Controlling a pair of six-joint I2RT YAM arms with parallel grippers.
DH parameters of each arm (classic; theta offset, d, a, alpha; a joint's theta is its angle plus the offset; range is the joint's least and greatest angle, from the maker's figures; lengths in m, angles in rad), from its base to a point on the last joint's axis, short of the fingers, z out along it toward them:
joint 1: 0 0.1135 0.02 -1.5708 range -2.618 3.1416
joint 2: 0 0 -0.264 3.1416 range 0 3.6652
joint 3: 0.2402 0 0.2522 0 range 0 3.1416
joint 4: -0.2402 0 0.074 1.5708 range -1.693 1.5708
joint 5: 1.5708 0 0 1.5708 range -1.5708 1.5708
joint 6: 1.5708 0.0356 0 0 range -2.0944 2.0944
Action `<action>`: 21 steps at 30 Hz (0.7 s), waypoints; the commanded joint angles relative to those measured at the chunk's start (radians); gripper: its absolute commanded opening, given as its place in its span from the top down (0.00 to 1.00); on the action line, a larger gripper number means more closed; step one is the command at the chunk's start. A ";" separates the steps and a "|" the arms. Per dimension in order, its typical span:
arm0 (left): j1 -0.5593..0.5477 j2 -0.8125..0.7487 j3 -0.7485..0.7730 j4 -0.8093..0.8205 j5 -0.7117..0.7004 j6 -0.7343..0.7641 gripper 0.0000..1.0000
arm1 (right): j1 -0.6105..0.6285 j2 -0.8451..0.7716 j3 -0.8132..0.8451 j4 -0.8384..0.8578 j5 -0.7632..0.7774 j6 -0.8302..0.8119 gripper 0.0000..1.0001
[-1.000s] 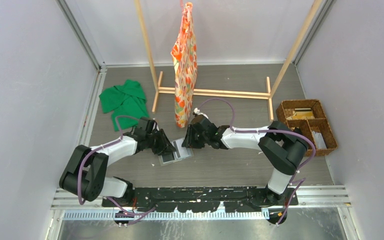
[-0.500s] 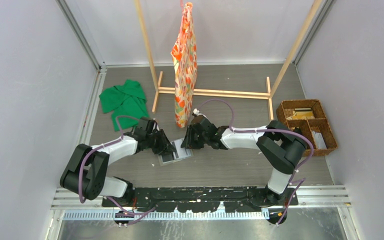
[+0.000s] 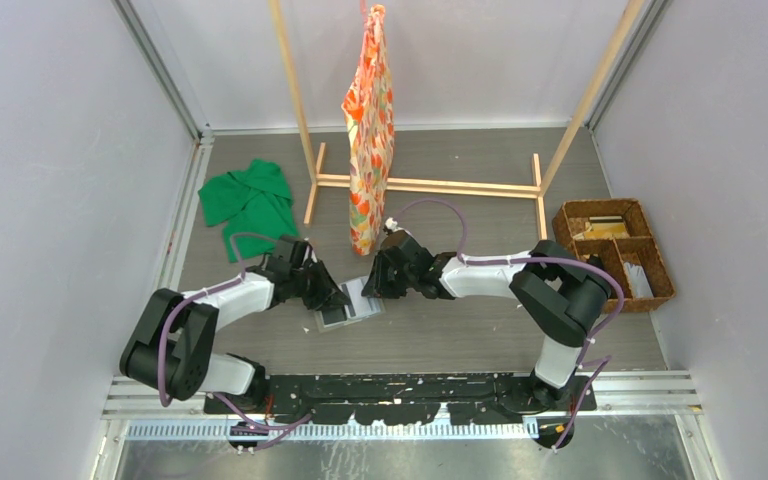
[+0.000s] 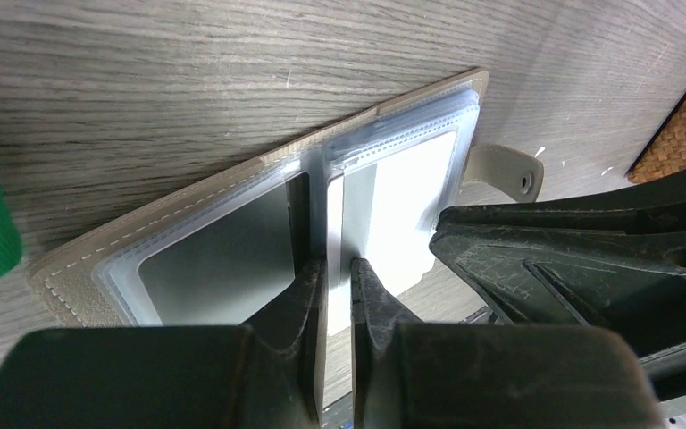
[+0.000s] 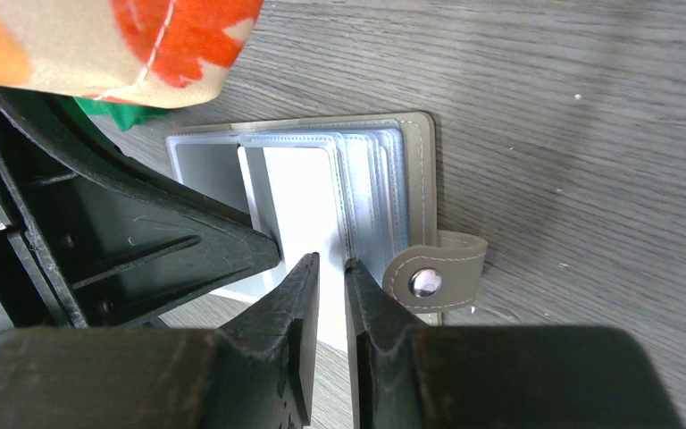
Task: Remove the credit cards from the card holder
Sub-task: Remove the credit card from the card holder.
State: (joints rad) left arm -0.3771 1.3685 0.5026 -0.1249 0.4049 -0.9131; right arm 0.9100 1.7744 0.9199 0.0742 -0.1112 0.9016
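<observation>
— Where's the card holder?
— On the table [image 3: 460,335], about mid-table. The card holder [image 3: 348,310] lies open between my two grippers: the left gripper [image 4: 338,264] is at its 10 o'clock and the right gripper [image 5: 330,259] at its 2 o'clock.
— Holding anything?
— Each one's jaws show only a slit, right over a white card [image 5: 299,192]. I can't tell whether either pinches it.

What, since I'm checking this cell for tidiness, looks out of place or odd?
The green garment lies crumpled on the table at far left, beside the wooden rack where the leaf-print cloth hangs. Otherwise, the card holder lies open, with a white card seemingly sticking partly out of its sleeves.
</observation>
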 commanded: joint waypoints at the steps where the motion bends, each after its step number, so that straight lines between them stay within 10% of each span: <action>1: 0.000 -0.009 -0.020 0.017 -0.022 0.000 0.93 | 0.017 0.033 0.001 0.012 -0.016 0.014 0.78; 21: 0.000 -0.142 -0.074 0.002 -0.034 0.001 0.90 | 0.016 0.020 -0.010 0.014 -0.008 0.022 0.79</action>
State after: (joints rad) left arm -0.3737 1.2499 0.4347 -0.1314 0.3733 -0.9165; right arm 0.9142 1.7920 0.9199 0.1085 -0.1226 0.9237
